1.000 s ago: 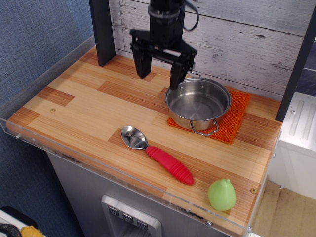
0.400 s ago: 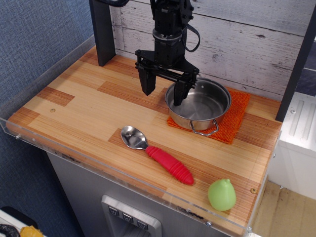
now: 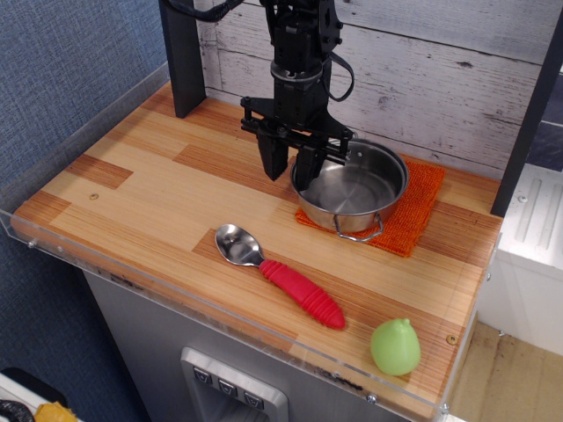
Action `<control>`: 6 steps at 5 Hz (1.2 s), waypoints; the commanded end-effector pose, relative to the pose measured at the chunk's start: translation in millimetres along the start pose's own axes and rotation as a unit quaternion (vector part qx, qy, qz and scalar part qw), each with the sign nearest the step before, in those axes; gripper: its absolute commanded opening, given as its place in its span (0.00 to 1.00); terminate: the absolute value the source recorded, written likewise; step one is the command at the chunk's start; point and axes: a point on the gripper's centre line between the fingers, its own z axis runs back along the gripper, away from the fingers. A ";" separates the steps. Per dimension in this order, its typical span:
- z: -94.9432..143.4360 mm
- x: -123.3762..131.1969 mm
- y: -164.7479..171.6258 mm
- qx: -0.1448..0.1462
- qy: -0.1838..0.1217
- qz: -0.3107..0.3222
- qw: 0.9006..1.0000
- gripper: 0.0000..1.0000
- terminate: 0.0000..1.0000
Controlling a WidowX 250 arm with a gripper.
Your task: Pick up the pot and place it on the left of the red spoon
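The shiny steel pot (image 3: 356, 189) sits on an orange cloth (image 3: 420, 204) at the back right of the wooden table. My gripper (image 3: 291, 169) comes straight down at the pot's left rim. One finger is outside the rim and one inside, and the jaws are still closing on the rim. The pot still rests on the cloth. The red spoon (image 3: 299, 288) lies in front of the pot near the table's front edge, with its silver bowl pointing left and its red handle pointing right.
A green pear-like toy (image 3: 395, 346) stands at the front right corner. A black post (image 3: 182, 53) rises at the back left. A clear plastic wall (image 3: 79, 123) lines the left and front edges. Bare wood lies left of the spoon.
My gripper has come down and moved right onto the pot's left rim. The jaws have partly closed from wide open. The pot has shifted slightly to the left.
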 end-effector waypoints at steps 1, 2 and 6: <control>16.9 6.0 -4.6 -0.010 -0.037 0.003 0.999 0.00 0.00; 29.0 6.8 -4.8 -0.022 -0.056 0.016 0.998 0.00 0.00; 82.6 -31.9 43.4 -0.035 -0.126 0.142 0.981 0.00 0.00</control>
